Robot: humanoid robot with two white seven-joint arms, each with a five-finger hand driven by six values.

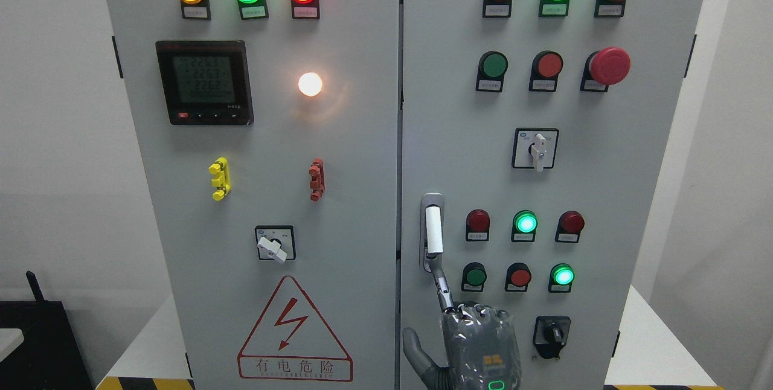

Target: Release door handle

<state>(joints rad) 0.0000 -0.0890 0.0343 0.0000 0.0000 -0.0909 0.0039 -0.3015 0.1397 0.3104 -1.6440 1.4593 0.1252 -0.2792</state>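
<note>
While the white door handle [433, 230] stands upright, right hand [477, 342] fingers [442, 284] curled in but for one touching it.

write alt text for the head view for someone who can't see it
A robot hand rises from the bottom edge, one finger reaching up to the foot of the white door handle on the right door of a grey electrical cabinet covered in indicator lights, buttons and switches.

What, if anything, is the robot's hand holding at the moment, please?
Nothing is gripped. The hand has one finger reaching up to the lower end of the door handle.
</note>
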